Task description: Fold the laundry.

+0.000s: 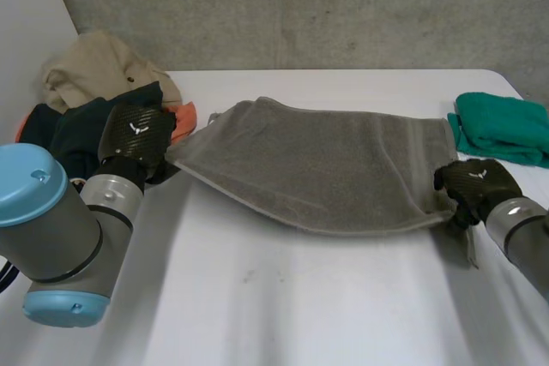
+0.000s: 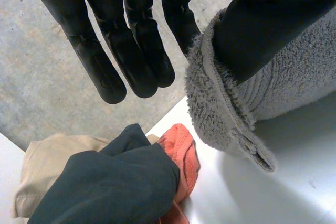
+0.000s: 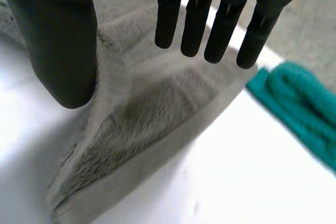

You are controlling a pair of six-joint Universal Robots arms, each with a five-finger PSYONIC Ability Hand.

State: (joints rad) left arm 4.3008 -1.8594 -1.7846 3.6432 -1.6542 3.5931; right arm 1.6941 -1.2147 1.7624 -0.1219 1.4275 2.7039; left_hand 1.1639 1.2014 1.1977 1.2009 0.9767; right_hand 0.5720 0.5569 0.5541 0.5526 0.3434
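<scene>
A grey towel [image 1: 317, 169] lies folded in half across the middle of the white table [image 1: 283, 297]. My left hand [image 1: 135, 135] is at its left end. In the left wrist view the towel's corner [image 2: 226, 103] is pinched between the thumb and the straight fingers [image 2: 131, 40] and hangs lifted off the table. My right hand [image 1: 473, 184] is at the towel's near right corner. Its own view shows straight fingers [image 3: 194, 19] spread away from the thumb, and the towel's corner [image 3: 147, 129] caught at the thumb, hanging lifted off the table.
A pile of laundry sits at the far left: a beige garment [image 1: 99, 70], a dark teal one [image 1: 77, 126] and an orange cloth [image 1: 183, 117]. A folded green cloth [image 1: 502, 126] rests at the far right edge. A concrete wall runs behind the table.
</scene>
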